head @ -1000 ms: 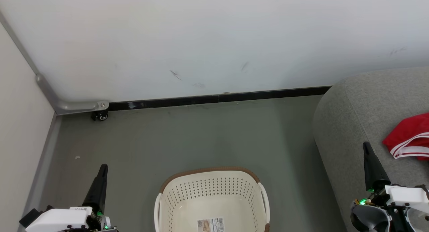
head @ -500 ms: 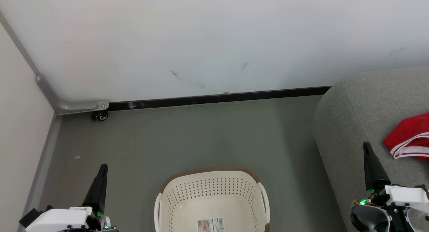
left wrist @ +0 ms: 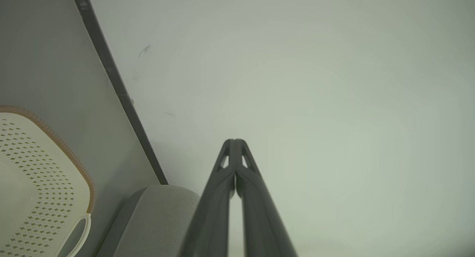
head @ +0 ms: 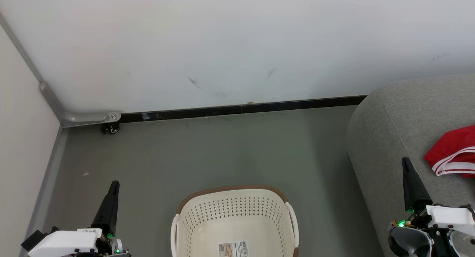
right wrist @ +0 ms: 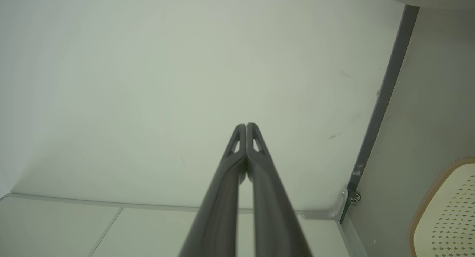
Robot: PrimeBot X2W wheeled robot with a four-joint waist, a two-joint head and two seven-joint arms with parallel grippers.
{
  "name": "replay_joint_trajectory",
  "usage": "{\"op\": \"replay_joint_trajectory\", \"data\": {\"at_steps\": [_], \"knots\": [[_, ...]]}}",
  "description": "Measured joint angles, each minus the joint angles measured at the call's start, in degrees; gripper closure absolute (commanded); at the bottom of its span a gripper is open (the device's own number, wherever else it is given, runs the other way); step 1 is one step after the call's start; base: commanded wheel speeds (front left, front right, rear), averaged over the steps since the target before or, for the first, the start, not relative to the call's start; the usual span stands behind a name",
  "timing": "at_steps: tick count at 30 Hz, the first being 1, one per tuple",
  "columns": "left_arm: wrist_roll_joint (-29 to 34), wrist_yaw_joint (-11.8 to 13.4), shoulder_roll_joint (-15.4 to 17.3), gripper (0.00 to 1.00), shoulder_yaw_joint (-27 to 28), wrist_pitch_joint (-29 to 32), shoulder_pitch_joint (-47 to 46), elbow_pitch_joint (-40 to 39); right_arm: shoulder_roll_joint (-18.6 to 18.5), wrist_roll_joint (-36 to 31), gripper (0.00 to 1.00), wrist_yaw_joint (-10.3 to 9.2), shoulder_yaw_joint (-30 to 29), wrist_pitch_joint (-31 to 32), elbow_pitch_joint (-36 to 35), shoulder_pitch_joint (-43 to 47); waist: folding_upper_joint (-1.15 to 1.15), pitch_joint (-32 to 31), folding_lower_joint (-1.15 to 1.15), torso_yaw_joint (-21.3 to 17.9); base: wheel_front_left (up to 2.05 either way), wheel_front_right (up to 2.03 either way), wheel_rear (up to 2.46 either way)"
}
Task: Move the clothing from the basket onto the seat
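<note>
Two closed tools: my left end effector (head: 114, 184) and my right end effector (head: 406, 160) are each pressed tip to tip, pinching nothing. The clothing (head: 451, 149) lies on the seat (head: 393, 112), red with white stripes, running past the picture's right edge. The basket (head: 233, 188) shows a bare bottom with its label (head: 233, 248), though its near part is cut off, so I cannot rule out a leftover piece. My right tips sit near the garment; a careless sweep could snag it and drag it off. The floor (head: 207, 149) is open up to the wall (head: 237, 45); the side panel (head: 22, 138) crowds my left.
</note>
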Motion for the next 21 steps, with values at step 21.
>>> {"op": "replay_joint_trajectory", "data": {"at_steps": [21], "knots": [[0.00, 0.00, -0.02, 1.00, 0.10, 0.05, -0.01, 0.00, 0.00, 0.00, 1.00, 0.00, 0.01, 0.00, -0.01, 0.00, 0.00, 0.01, -0.01, 0.01, 0.00, 0.00, 0.00]]}}
